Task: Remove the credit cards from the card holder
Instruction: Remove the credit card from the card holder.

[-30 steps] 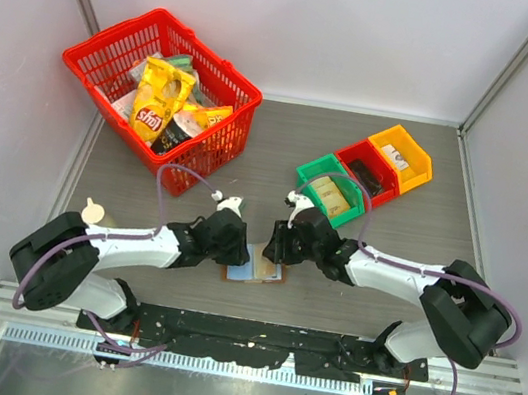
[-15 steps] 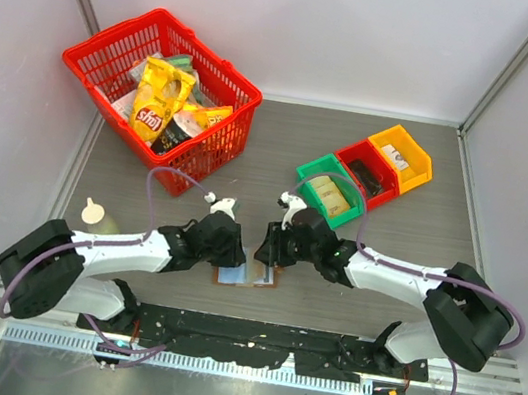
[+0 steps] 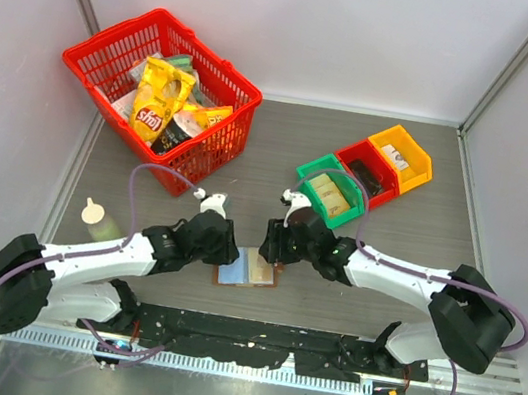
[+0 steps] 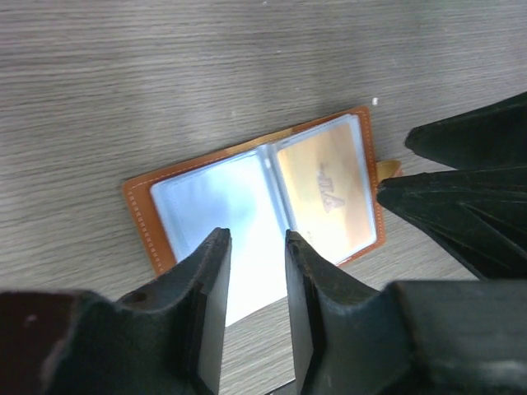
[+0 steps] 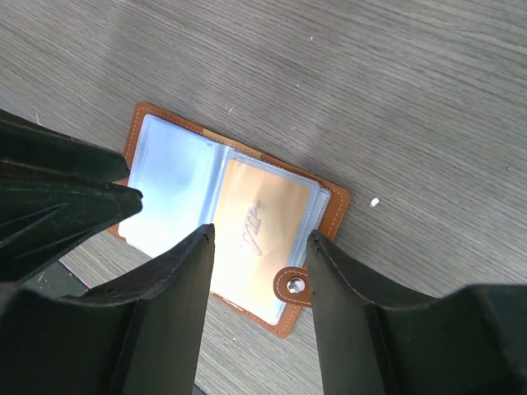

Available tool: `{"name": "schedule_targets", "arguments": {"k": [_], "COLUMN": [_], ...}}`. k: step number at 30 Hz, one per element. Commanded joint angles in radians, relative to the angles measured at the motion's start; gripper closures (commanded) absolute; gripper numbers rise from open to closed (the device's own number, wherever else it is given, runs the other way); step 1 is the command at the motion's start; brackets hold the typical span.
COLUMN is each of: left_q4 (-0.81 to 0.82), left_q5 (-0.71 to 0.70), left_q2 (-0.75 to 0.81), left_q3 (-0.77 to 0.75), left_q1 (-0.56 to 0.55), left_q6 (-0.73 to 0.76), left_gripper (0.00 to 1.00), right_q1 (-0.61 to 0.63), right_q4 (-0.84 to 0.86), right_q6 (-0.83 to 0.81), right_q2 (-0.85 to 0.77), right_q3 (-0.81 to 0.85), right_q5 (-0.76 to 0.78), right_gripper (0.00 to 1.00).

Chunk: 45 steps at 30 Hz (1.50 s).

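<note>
Left gripper [image 4: 257,247] and right gripper [image 5: 262,240] both released over open card holder [image 4: 206,210]. Risk: unpinned, it lifts with sleeved credit card [image 4: 329,193].

Top external looks down from high behind the arms; wrist cameras peer closely past the left end effector [image 4: 255,239] and right end effector [image 5: 261,234], all sharing the card holder [image 3: 248,268] below both

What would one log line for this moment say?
holder: open, flat on table | card: sleeved, tab side | left gripper: open, above | right gripper: open, above
</note>
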<state>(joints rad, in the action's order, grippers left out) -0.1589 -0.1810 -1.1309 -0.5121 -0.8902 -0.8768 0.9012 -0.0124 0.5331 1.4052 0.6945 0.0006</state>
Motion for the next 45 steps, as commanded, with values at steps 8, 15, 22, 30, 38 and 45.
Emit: {"name": "schedule_targets", "arguments": {"k": [8, 15, 22, 30, 38, 45], "left_q4": [-0.123, -0.106, -0.077, -0.070, -0.062, -0.064], "left_q5": [-0.078, -0.063, -0.038, -0.032, -0.031, -0.035], "left_q2": [-0.046, -0.102, -0.125, -0.122, -0.116, -0.107], "left_q3": [-0.039, -0.036, -0.019, -0.009, 0.000, 0.003], "left_q1": [-0.004, -0.004, -0.004, -0.004, -0.004, -0.004], "left_q6": [0.059, 0.058, 0.038, 0.027, 0.018, 0.015], "left_gripper": [0.47, 0.46, 0.58, 0.69, 0.71, 0.72], "right_q1": [0.022, 0.028, 0.031, 0.038, 0.041, 0.041], "right_q4": [0.043, 0.034, 0.049, 0.052, -0.052, -0.104], "right_q6": [0.010, 0.008, 0.007, 0.008, 0.008, 0.007], "right_q2": [0.107, 0.136, 0.136, 0.121, 0.094, 0.101], "right_q3": [0.071, 0.076, 0.077, 0.080, 0.091, 0.094], "right_q5": [0.025, 0.041, 0.015, -0.031, 0.113, 0.176], "right_gripper": [0.46, 0.46, 0.49, 0.55, 0.55, 0.50]}}
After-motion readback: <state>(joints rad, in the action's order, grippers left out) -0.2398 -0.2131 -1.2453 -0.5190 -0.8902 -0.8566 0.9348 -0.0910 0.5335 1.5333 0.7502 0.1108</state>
